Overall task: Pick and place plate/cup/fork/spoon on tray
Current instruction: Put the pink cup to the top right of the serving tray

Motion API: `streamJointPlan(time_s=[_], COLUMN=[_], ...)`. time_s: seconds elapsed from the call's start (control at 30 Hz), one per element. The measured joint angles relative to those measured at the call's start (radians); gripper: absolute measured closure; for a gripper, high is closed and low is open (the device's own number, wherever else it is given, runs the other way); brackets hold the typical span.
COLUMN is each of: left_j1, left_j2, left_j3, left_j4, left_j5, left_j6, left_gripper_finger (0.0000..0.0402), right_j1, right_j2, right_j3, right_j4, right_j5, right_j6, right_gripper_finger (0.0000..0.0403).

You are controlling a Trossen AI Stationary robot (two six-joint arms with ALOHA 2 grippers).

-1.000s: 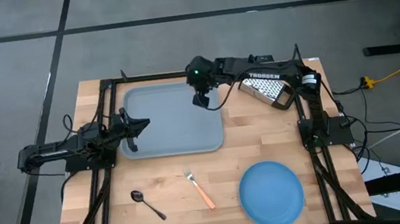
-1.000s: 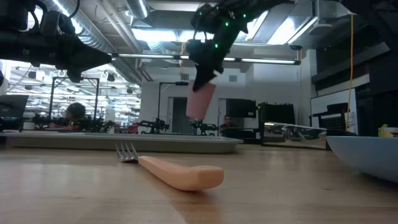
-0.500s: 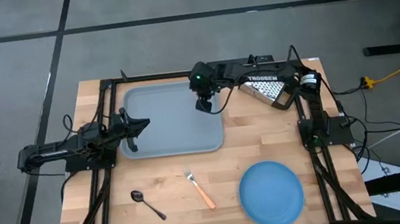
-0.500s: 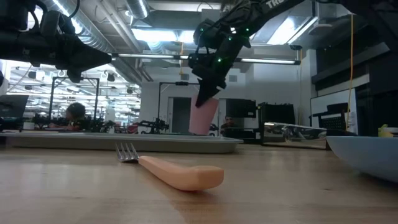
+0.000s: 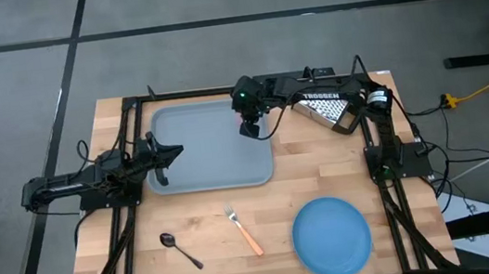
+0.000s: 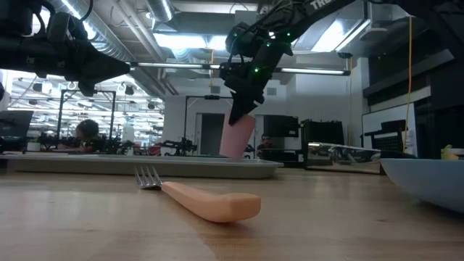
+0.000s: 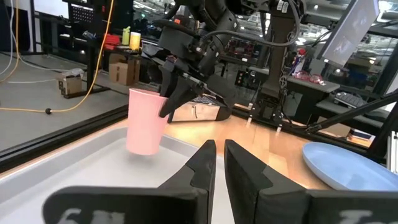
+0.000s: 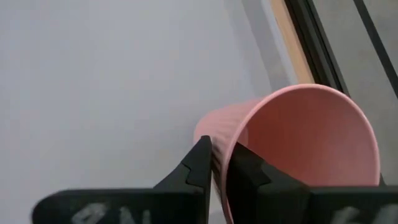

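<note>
Cup lowered onto tray near its right edge, right pincer still pinching cup wall, just starting to loosen; placement nearly done, plate, fork, spoon remaining on surface

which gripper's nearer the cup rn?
Right. The right gripper pinches the cup wall over the tray; the left gripper waits at the tray's opposite edge.

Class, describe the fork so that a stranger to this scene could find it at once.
Start at the grey tray on the wooden table. Just in front of its near edge lies the fork, between the dark spoon and the blue plate. Only it has an orange handle and silver tines.
</note>
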Motion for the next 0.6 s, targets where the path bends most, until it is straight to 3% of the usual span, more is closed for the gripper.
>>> streamJointPlan(time_s=[0.6], left_j1=[0.000], left_j2=[0.000], left_j3=[0.000], left_j4=[0.000], left_j5=[0.000], left_j6=[0.000], left_gripper_finger=[0.0374], right_j1=[0.000], right_j2=[0.000], right_j3=[0.000], right_j4=[-0.009], right_j5=[0.001], right_j6=[-0.003], right_gripper_finger=[0.0361])
